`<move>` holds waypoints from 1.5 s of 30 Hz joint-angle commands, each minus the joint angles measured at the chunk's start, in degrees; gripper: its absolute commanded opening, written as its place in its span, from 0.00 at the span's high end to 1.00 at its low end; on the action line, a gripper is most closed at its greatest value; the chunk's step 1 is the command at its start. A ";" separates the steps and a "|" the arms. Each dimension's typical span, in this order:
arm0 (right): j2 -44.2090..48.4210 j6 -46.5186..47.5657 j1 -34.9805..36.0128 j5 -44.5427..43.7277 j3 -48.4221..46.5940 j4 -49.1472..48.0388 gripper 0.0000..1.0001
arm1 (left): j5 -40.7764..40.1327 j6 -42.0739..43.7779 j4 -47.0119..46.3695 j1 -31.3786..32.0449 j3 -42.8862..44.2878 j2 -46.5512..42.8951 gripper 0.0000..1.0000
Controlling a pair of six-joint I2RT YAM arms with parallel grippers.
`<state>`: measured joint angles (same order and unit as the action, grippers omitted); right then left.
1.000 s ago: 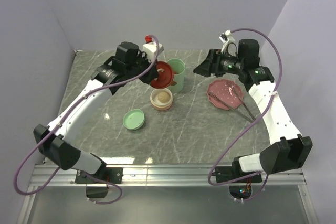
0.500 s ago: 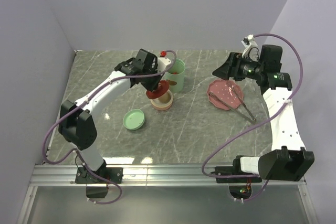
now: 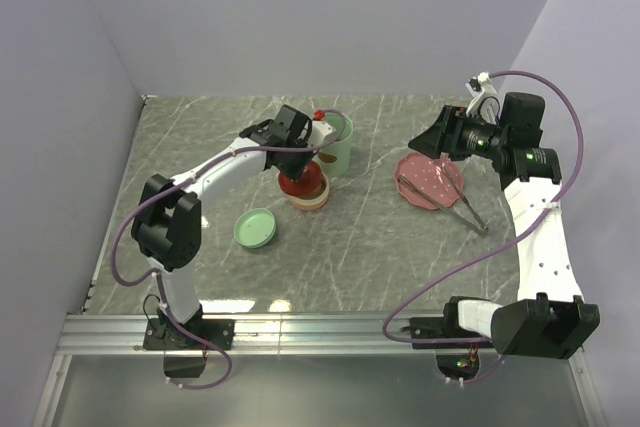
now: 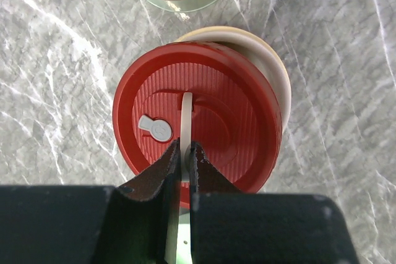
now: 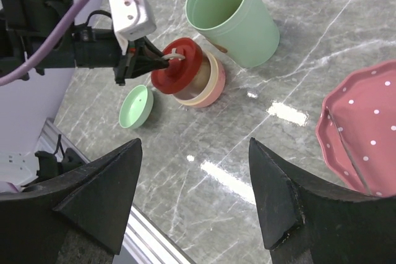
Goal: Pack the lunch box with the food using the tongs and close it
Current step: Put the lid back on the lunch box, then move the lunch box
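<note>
**Lid over the lunch box, tongs lying by the plate**

Your left gripper (image 4: 184,149) is pinched tight on the thin white strap (image 4: 186,115) of the round, ribbed red lid (image 4: 241,128). The lid lies over the round cream lunch box (image 4: 281,81) near the middle of the grey marbled worktop (image 3: 380,247), but off-centre: the box's rim shows past one side. Whether the lid is seated cannot be told, and it hides any food inside.

The tall mint-green tumbler (image 5: 247,35) stands just behind the box. A small mint-green dish (image 3: 255,228) sits nearer the worktop's front edge, to the left.

Your right gripper (image 5: 195,153) hangs in the air with its jaws spread wide and nothing between them, above the right side. Below it lies the pink dotted plate (image 3: 425,179). The long silver metal tongs (image 3: 465,209) rest across the plate's near side, their end running off onto the worktop.
</note>
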<state>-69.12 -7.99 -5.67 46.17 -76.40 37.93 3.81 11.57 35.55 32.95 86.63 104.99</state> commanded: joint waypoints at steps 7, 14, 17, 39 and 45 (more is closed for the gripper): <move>0.74 -0.27 -0.74 1.19 0.46 -0.23 0.24 | 0.13 0.03 -4.17 1.85 1.26 2.15 0.96; 0.22 -1.24 -0.75 2.25 0.99 -0.67 0.24 | -0.12 -0.50 -3.73 2.73 1.61 3.29 0.96; 0.22 -1.50 -0.74 3.13 1.69 -1.19 0.24 | 0.14 -0.94 -4.17 2.73 0.47 2.94 0.96; -0.22 -1.06 -1.01 3.93 2.84 -0.76 0.26 | 2.16 4.07 2.85 6.42 -3.13 5.49 0.91; -0.22 -0.62 -1.01 4.19 2.66 -0.49 0.26 | 3.92 6.97 4.44 6.69 -7.25 2.51 0.91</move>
<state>-69.52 -9.30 -6.04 49.23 -73.06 37.78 3.66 16.78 32.56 38.65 83.59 108.03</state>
